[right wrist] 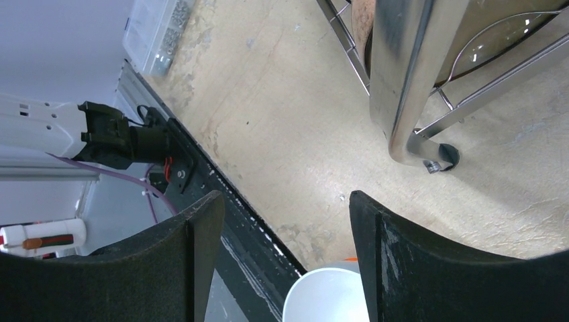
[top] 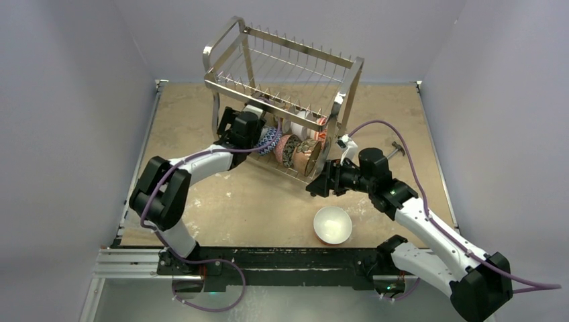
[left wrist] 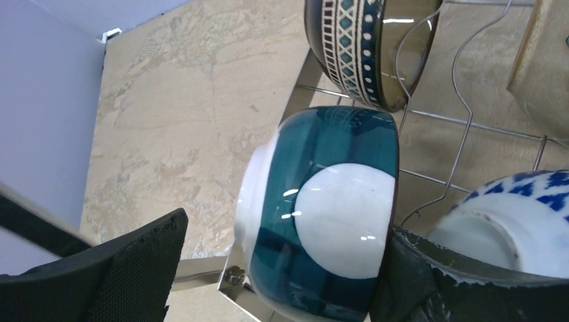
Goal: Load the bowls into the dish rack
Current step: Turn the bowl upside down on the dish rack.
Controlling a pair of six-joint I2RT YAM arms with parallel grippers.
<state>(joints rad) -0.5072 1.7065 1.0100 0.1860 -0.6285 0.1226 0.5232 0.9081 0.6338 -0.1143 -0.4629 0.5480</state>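
Left pincer (left wrist: 288, 241) is seen spread wide at the lower tier of the dish rack (top: 355, 77). A teal bowl (left wrist: 322, 221) is stood on edge between its fingers, against the right one and apart from the left. No grip is judged, as the weight is taken by the rack wires. A brown patterned bowl (left wrist: 362, 47) is racked just ahead. Right pincer (right wrist: 285, 201) is held open and empty, with the rack's corner post ahead. A white bowl (right wrist: 325, 295) is left on the tabletop (top: 255, 201) below it, judged the next pickup.
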